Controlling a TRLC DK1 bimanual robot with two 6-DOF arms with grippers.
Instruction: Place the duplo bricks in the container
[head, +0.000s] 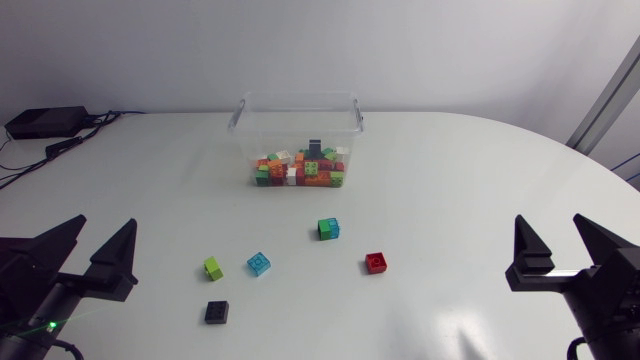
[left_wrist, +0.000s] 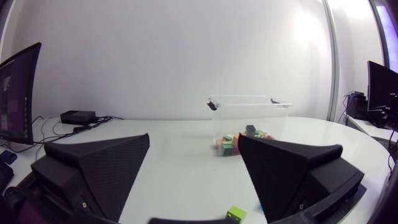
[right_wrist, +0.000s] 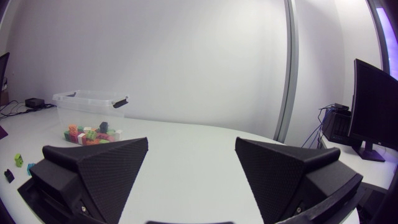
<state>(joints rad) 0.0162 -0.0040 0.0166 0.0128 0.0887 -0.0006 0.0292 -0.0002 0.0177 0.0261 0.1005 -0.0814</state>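
White desk carries five loose duplo bricks at six o'clock of the container; both jaws gape empty, so the left jaws best straddle the lime brick squarely.

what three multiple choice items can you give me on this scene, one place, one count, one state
1. Which loose brick lies nearest the container? A black brick B green-and-blue brick C red brick
2. How many bricks lie loose outside the container? A three B five C eight
3. How do the left gripper and right gripper stand? A both open, empty B both shut on bricks C one open, one shut
Answers: 1 B, it lies closest before the container's front wall. 2 B, lime brick, light blue brick, plus the three above. 3 A, each one's fingers stand apart with nothing between.
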